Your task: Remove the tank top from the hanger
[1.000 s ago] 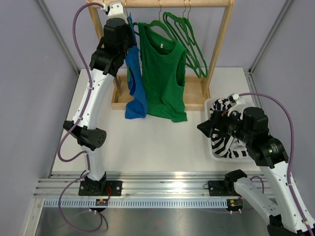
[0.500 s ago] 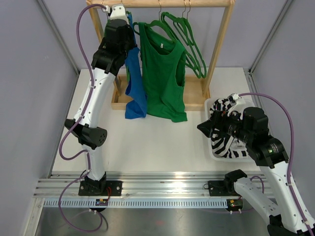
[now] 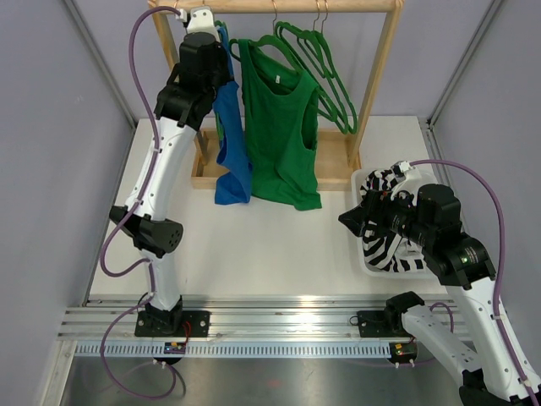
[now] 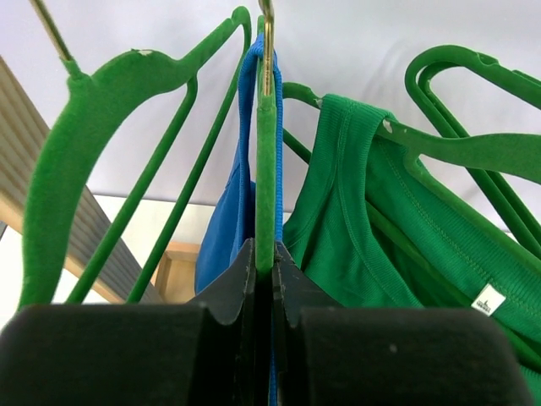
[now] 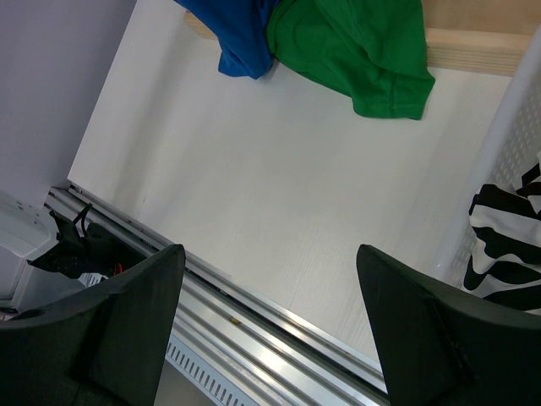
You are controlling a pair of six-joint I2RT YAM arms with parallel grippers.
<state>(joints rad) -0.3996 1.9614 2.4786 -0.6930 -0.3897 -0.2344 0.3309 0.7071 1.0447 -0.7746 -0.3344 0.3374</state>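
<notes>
green hanger (image 4: 266,169) — now clamped, left fingers (image 4: 226,292) together

The green hanger (image 4: 266,186) looks matt and flocked with a glossy metal hook (image 4: 267,51), the blue tank top (image 4: 224,245) is ribbed cloth, and the rack (image 3: 378,76) is bare wood.

**A:** From the top view, the upper part of the blue tank top (image 3: 230,144) is covered by the left arm (image 3: 165,161), so nothing of the grip can be made out there.

**B:** Yep. On the left wrist view, the hanger (image 4: 267,169) gets swallowed at its lower end by the left gripper (image 4: 264,264). The green tank top (image 4: 372,211) is cropped at the right edge, and its label (image 4: 488,299) can't be read, way too small.

**A:** Same on the right wrist view: the basket (image 5: 507,144) and the striped cloth (image 5: 507,245) are both chopped off at the right edge.
</notes>
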